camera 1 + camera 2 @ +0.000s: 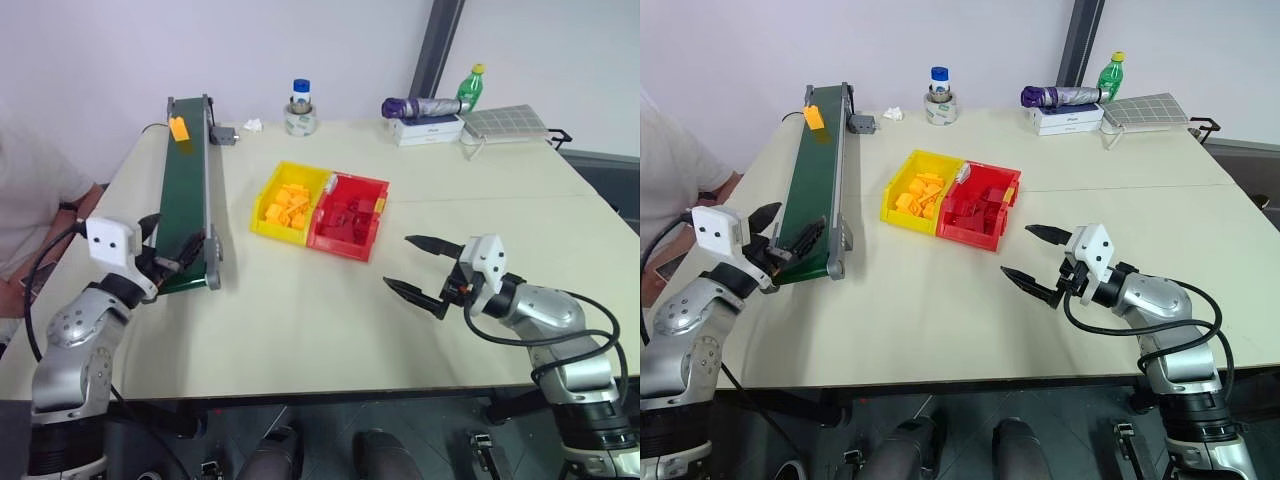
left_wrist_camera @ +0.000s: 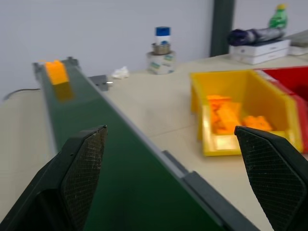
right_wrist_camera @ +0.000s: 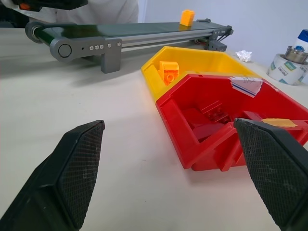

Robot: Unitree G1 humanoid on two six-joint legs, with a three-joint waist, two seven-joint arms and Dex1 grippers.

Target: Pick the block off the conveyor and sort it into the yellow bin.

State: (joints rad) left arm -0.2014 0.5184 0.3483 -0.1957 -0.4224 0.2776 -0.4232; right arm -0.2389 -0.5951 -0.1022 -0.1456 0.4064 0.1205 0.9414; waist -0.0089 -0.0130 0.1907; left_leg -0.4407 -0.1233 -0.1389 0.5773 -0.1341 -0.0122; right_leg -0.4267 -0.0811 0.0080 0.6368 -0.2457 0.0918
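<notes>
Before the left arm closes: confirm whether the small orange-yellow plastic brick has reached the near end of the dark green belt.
No: the small orange-yellow plastic brick sits at the dark green belt's far end.

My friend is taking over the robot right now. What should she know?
Left tool: open, empty, at the near end of the conveyor.
Right tool: open, empty, over the table in front of the red bin.
Block: on the belt at the far end, far from both tools.
Yellow bin: beside the conveyor, joined to the red bin, already holding several orange bricks.
Done: nothing for this block.
Left: grab the block off the belt and drop it in the yellow bin.
</notes>
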